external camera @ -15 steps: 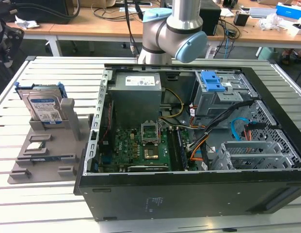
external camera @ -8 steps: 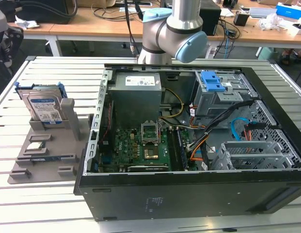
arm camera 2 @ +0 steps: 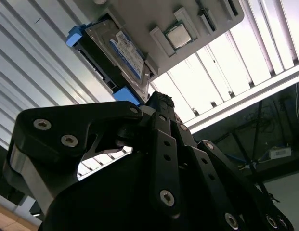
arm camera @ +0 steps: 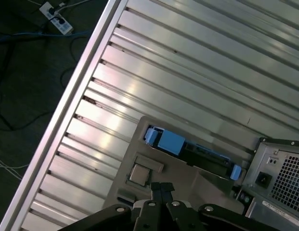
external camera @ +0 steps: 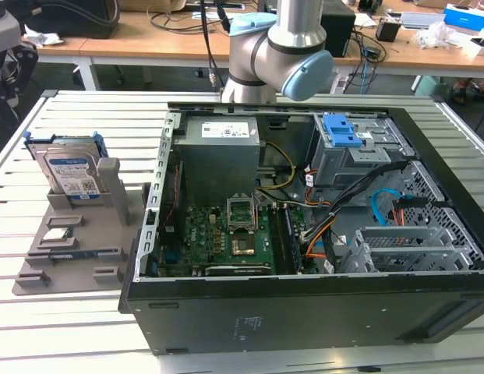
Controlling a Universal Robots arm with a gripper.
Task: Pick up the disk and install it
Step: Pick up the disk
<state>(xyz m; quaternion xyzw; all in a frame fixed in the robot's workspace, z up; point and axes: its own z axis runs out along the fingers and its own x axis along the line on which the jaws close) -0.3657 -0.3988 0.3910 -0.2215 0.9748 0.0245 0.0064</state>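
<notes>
**mk_tinker:** So where's the disk sitting?

**rackmonkey:** Way over on the exterior view's left. It's standing on edge in a slot of the grey holder, with its label facing the camera and the blue frame around it. Not picked up yet. Lower in the frame, the little square processor chip lies flat on the same holder.

**mk_tinker:** And to the right of that?

**rackmonkey:** The open computer case lies on the slatted metal table, just beside the holder. Going rightward inside it, there's the grey power supply with the green motherboard below it in the frame. Then comes the grey metal drive cage with its blue latch, at the upper right. The robot arm comes in at top centre, behind the case.

**mk_tinker:** Is the gripper doing anything?

**rackmonkey:** Nope. In both wrist views the gripper has its fingers clenched together with nothing between them. It isn't touching the disk. The second wrist view has the disk and the chip on the holder beyond the fingertips. The first wrist view catches the disk edge-on, with the blue frame showing at both ends.
</notes>
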